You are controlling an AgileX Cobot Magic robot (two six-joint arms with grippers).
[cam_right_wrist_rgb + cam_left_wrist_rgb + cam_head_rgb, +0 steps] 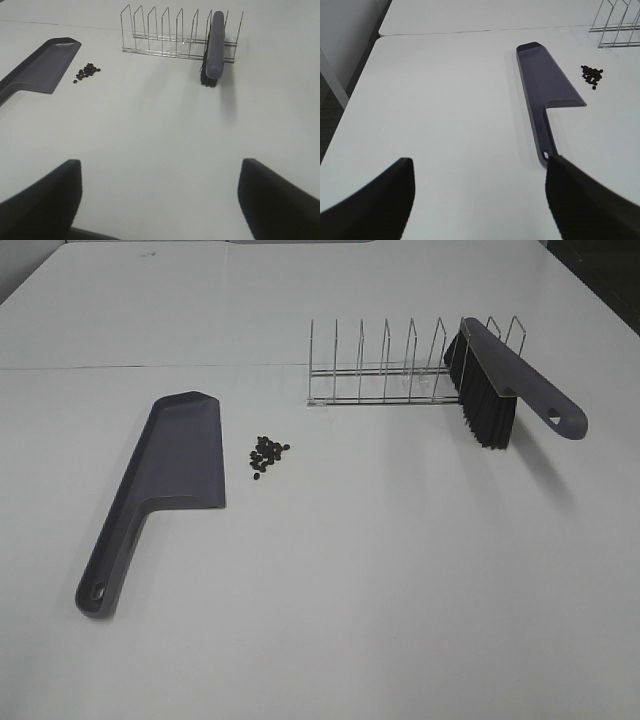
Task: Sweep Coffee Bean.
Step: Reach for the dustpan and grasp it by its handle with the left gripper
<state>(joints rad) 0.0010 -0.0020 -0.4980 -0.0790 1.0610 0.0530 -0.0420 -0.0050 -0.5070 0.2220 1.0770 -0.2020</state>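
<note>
Dustpan (pixel 175 455), high view: I see it flat on the white table (pixel 400 590), handle end closest to me, pan end farther off.
Coffee beans (pixel 268 455), high view: a loose dark cluster on the table just beside the dustpan's pan, on the side facing the rack, not touching it.
Rack (pixel 385 370), high view: a wire rack, beyond the dustpan and well apart from it.
Brush (pixel 500 390), high view: propped tilted in the rack's end farthest from the dustpan, bristles down, handle jutting past the rack.
Left pincer (pixel 479 167), left wrist view: fingers spread wide with nothing between them, high above the table, short of the dustpan's (pixel 547 82) handle end. Neither finger touches that handle. The coffee beans (pixel 592 74) lie just beside the pan.
Right pincer (pixel 160 170), right wrist view: fingers spread wide, nothing held, well apart from the dustpan (pixel 42 67). The coffee beans (pixel 87 71) sit just off the pan's edge; the brush (pixel 216 42) stands in the rack (pixel 165 30).
</note>
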